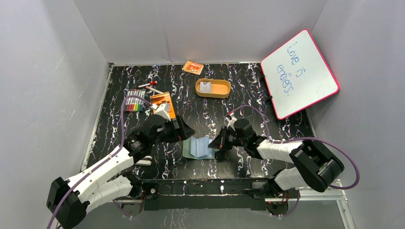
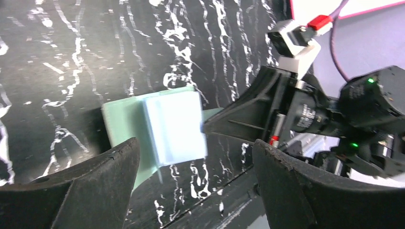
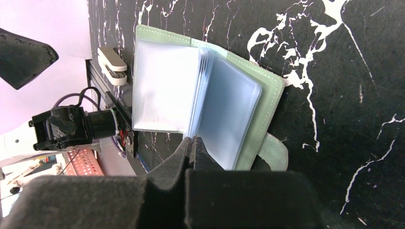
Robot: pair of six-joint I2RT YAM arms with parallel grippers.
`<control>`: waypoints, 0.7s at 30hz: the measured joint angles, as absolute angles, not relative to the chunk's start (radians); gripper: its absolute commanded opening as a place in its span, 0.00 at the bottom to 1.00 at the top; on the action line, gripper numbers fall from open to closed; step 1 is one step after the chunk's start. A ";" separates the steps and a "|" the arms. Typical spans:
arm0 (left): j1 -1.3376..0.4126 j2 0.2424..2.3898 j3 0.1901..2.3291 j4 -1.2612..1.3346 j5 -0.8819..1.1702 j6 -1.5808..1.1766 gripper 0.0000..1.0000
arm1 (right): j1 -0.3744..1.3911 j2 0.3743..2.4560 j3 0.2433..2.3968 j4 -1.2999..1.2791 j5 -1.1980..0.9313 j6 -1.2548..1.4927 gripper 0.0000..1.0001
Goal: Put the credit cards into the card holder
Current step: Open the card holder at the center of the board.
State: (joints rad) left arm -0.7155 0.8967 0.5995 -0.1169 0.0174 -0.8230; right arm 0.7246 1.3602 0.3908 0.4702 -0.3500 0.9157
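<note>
Right wrist view: my right claw [image 3: 192, 142] is pressed together, tips at the near edge of the open card holder [image 3: 162, 86]. My left claw [image 2: 195, 145] is spread wide, with the card holder lying on the table [image 3: 334, 71] just ahead, between its fingers.

The card holder [image 1: 199, 147] lies open on the table [image 1: 248, 100] close to the middle of its near edge, with the left gripper [image 2: 196, 145] just to its left and the right gripper [image 3: 192, 143] at its right edge. Behind it, toward the far edge, sits the tray [image 1: 222, 94] with a credit card [image 1: 206, 87] in it, and the packet [image 1: 193, 67] lies behind the tray at the far edge. The marker set [image 1: 133, 101] and the booklet [image 1: 161, 101] lie side by side toward the left edge, the markers outermost, and the whiteboard [image 1: 298, 74] leans at the far right corner.
</note>
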 measured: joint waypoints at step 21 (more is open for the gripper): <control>-0.739 1.220 0.591 0.128 0.237 -0.860 0.64 | 0.737 1.360 0.403 0.472 -0.348 0.916 0.00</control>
State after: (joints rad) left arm -0.7395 1.2201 0.5907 0.1276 0.2371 -0.8597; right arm 0.7368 1.3602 0.4026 0.4717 -0.3477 0.9161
